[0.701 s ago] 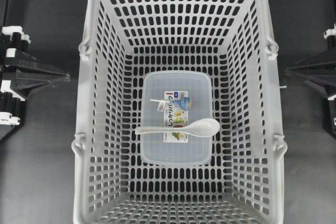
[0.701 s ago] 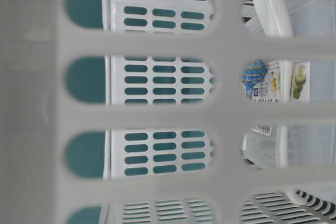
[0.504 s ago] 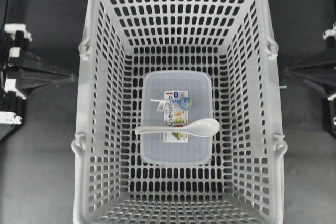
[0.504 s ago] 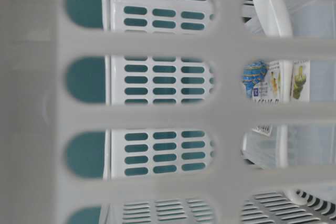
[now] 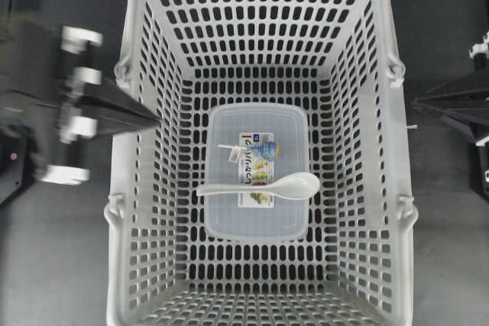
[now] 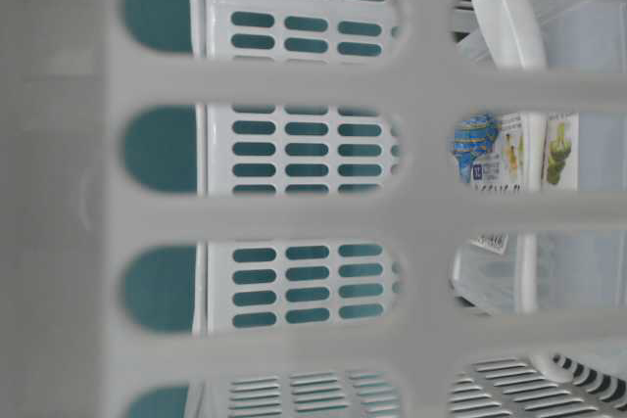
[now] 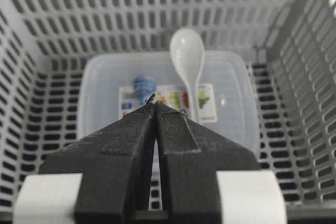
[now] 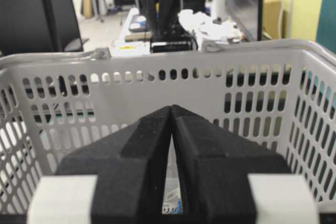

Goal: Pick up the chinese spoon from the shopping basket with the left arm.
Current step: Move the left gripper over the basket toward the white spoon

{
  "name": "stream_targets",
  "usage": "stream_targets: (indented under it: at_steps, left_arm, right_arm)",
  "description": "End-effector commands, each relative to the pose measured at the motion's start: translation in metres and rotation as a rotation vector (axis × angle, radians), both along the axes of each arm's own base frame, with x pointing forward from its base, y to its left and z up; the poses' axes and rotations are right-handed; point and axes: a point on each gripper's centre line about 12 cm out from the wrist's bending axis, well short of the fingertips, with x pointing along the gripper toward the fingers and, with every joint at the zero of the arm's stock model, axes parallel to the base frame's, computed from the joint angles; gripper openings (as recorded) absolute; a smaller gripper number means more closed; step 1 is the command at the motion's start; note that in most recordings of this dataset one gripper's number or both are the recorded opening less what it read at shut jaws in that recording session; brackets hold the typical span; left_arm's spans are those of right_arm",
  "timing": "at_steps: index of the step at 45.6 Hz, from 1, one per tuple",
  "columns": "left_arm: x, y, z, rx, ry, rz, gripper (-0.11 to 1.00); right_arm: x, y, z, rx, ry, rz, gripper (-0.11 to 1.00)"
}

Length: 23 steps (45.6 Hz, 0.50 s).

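The white chinese spoon (image 5: 263, 186) lies across the lid of a clear labelled container (image 5: 257, 219) on the floor of the light-grey shopping basket (image 5: 126, 211), bowl to the right. In the left wrist view the spoon (image 7: 187, 59) lies ahead of my left gripper (image 7: 156, 103), which is shut and empty. In the overhead view my left gripper (image 5: 155, 120) is blurred at the basket's left rim, above it. My right gripper (image 5: 415, 104) is shut and empty outside the basket's right wall, also seen in the right wrist view (image 8: 171, 107).
The clear container also shows in the left wrist view (image 7: 105, 77) and through the basket slots in the table-level view (image 6: 509, 159). The basket's tall slotted walls (image 8: 131, 93) surround it. Dark table (image 5: 53, 250) lies on both sides.
My left arm has swung right and up from the left edge, its gripper tip now reaching the basket's left rim. The spoon, container and right arm have not moved.
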Motion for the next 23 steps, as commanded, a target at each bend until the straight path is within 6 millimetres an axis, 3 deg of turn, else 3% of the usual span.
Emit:
stream_targets:
  at_steps: [1, 11, 18, 23]
  left_arm:
    - [0.027, -0.007, 0.009, 0.007, 0.04, -0.019, 0.0]
    - [0.077, -0.016, -0.008, 0.018, 0.229, -0.028, 0.0]
    - [0.103, -0.02, -0.019, 0.021, 0.3, -0.028, 0.0]
    - [0.118, -0.023, -0.025, 0.021, 0.312, -0.033, 0.01]
  right_arm:
    - [0.001, -0.002, 0.003, 0.01, -0.009, -0.008, 0.0]
    - [0.001, -0.004, 0.003, 0.03, -0.01, -0.023, 0.18]
    - [0.001, -0.005, 0.003, 0.031, -0.008, -0.028, 0.51]
    - [0.001, -0.006, 0.003, 0.03, -0.007, -0.03, 0.68]
